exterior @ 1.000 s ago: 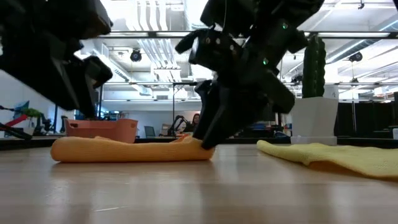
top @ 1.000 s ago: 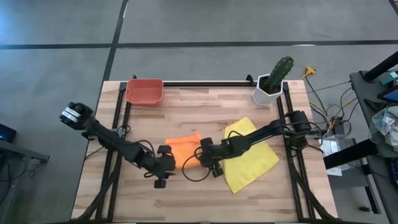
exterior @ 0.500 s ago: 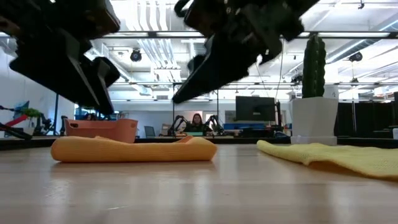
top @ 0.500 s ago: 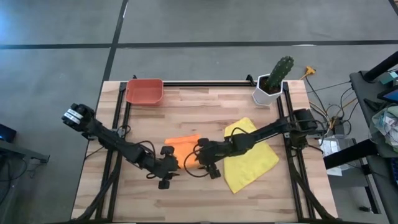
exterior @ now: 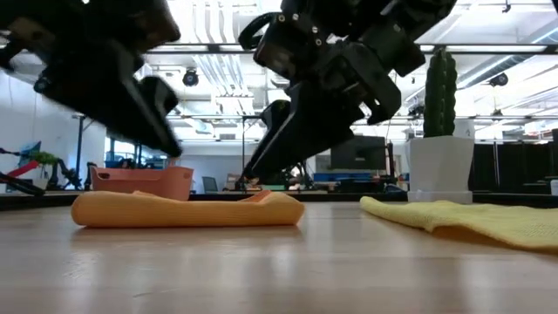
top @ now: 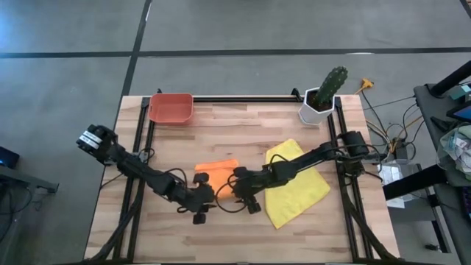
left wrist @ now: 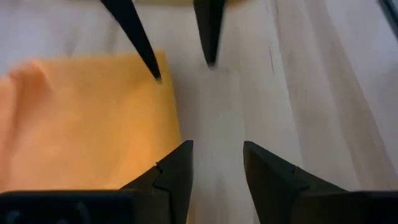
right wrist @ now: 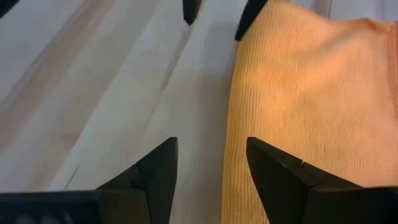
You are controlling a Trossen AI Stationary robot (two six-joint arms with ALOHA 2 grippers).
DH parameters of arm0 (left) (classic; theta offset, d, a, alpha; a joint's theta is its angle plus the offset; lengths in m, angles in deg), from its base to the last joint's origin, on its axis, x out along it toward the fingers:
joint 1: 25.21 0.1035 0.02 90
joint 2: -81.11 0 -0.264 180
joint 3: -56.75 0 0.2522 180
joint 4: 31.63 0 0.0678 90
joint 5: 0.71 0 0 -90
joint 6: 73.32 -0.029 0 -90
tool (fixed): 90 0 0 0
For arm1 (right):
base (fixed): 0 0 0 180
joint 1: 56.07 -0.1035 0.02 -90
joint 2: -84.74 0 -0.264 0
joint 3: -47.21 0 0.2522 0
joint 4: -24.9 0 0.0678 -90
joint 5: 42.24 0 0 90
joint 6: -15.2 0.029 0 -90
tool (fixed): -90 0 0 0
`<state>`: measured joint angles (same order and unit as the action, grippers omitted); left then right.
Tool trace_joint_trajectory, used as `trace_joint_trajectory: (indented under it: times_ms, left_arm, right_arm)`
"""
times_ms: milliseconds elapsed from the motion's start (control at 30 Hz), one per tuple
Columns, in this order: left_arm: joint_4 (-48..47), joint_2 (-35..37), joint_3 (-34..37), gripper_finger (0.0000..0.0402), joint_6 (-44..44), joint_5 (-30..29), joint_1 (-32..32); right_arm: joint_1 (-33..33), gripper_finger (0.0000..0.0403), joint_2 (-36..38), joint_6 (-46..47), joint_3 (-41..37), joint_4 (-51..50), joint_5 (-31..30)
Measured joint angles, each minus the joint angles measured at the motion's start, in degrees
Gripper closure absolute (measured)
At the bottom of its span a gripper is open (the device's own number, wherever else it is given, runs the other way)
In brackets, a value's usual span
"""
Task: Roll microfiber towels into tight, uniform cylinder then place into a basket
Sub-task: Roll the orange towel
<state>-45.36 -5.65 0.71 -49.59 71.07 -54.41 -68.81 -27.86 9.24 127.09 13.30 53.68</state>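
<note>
A wooden table (top: 221,136) carries two towels, a basket and a cactus pot.

On your wooden slatted table (top: 243,125), the folded orange microfiber towel (top: 215,171) lies mid-table, the spread yellow microfiber towel (top: 298,193) to its right, the red-orange plastic basket (top: 171,107) far-left, the white hexagonal cactus pot (top: 319,107) far-right.

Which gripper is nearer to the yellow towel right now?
The right gripper. It hovers open between the orange towel and the yellow towel, whose edge lies just beside it. The left gripper, also open, sits beyond it.
</note>
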Motion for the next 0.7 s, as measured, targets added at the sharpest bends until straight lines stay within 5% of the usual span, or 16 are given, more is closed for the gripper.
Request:
trace_joint_trajectory:
  times_ms: [300, 700]
  left_arm:
    - [2.4, -3.0, 0.7, 0.0277, -0.1, -3.7, 0.9]
    - [-4.9, -5.8, 0.9, 0.0277, 7.5, 1.6, 1.1]
  right_arm:
    - [0.1, 0.0220, -1.9, 0.0, -0.2, 1.9, -3.0]
    - [0.3, 0.0221, -3.6, 5.6, -0.3, -1.2, -3.0]
